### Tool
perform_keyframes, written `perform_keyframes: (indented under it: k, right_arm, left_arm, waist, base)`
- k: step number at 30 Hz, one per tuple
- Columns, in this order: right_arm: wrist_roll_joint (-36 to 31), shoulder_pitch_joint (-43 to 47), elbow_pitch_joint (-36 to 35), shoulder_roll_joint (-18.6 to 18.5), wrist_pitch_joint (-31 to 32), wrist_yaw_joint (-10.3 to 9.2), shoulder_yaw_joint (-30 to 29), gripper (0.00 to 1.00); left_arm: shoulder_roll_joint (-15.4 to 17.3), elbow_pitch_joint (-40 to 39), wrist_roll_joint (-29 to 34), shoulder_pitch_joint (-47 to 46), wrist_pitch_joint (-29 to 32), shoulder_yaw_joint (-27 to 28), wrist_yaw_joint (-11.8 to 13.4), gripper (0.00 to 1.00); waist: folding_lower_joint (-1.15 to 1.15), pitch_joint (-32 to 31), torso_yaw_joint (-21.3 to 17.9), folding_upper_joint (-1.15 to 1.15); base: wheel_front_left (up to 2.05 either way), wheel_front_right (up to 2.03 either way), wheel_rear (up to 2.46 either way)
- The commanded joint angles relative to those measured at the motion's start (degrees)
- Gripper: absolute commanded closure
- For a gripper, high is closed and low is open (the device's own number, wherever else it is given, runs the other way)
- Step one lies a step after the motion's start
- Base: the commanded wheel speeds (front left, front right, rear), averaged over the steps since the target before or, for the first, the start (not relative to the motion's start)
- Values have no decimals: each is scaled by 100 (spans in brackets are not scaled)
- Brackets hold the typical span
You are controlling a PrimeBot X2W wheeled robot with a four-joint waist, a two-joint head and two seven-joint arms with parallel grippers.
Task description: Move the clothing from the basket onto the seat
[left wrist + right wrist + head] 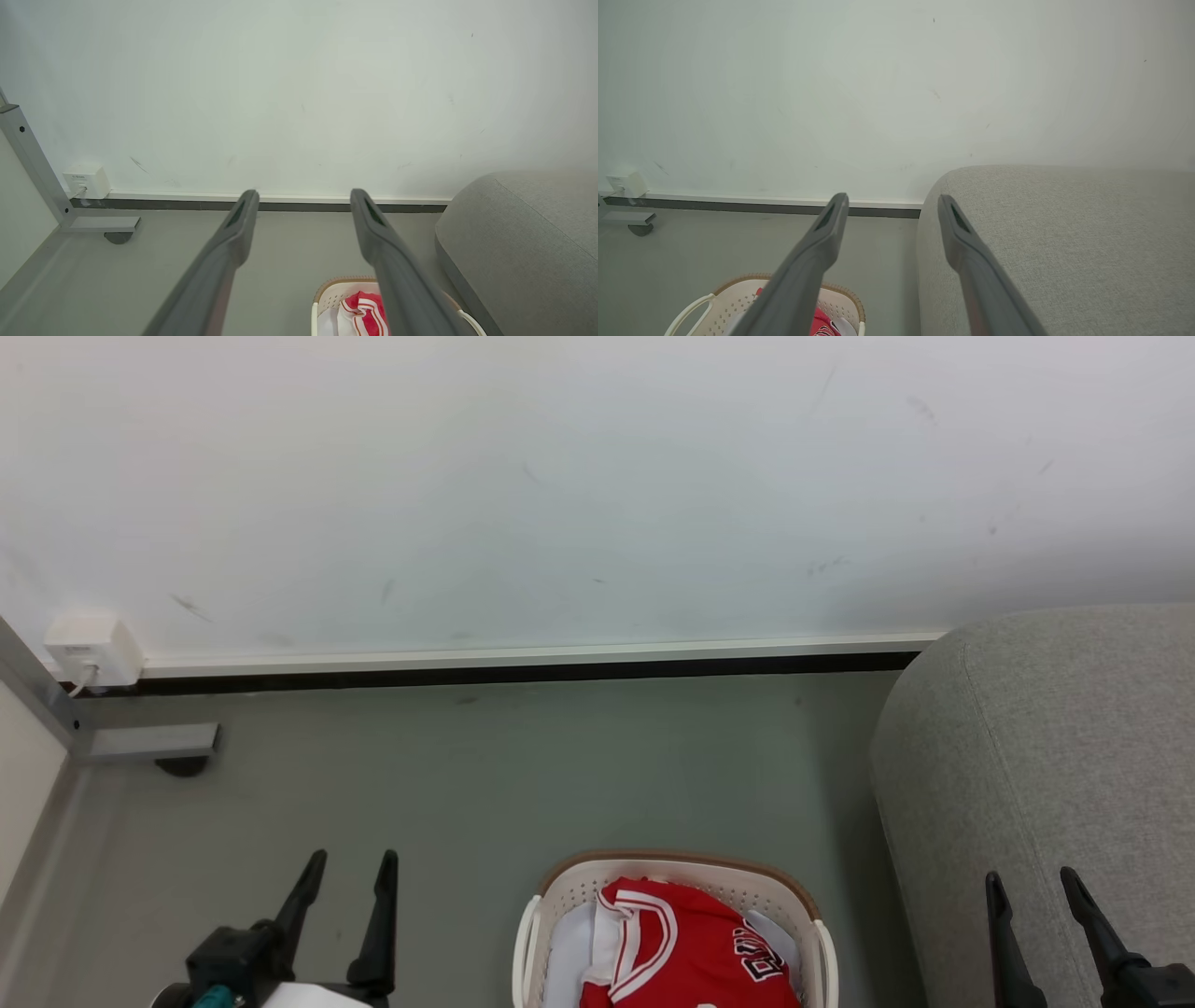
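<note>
- My left gripper hangs at the lower left of the head view. Its two dark fingers are spread wide with nothing between them, and bare floor lies beyond.
- My right gripper is spread just as wide and is empty too. It stands at the lower right, in front of the near flank of the seat.
- Between the two, low and central, the basket sits on the floor just beside the seat. Its near end is cut off by the bottom edge of the view.
- The clothing is a crumpled red heap filling the basket's middle and right. A white cloth lies beside it along the left wall.
- So the jersey lies inward and down from both grippers: right of my left one, left of my right one.
- The heap seems to run lengthwise away from me, but its near end is hidden, so I can't be sure.
- I judge the left gripper a touch nearer the basket. The right one, already by the seat, would have the shorter carry.
</note>
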Motion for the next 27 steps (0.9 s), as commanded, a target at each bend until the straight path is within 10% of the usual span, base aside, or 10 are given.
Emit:
perform_keyframes:
  k: [1, 27]
  right_arm:
    - [-151, 49, 1, -51, -58, -10, 3, 0]
    - [-563, -274, -81, -48, -256, -12, 311, 0]
  left_arm:
    - [48, -19, 185, 46, -64, -8, -17, 0]
    - [68, 53, 724, -455, -248, -259, -121, 0]
  waist:
    - [0, 4, -4, 0]
    - [0, 605, -472, 0]
  base:
    - [0, 0, 0]
    - [0, 0, 0]
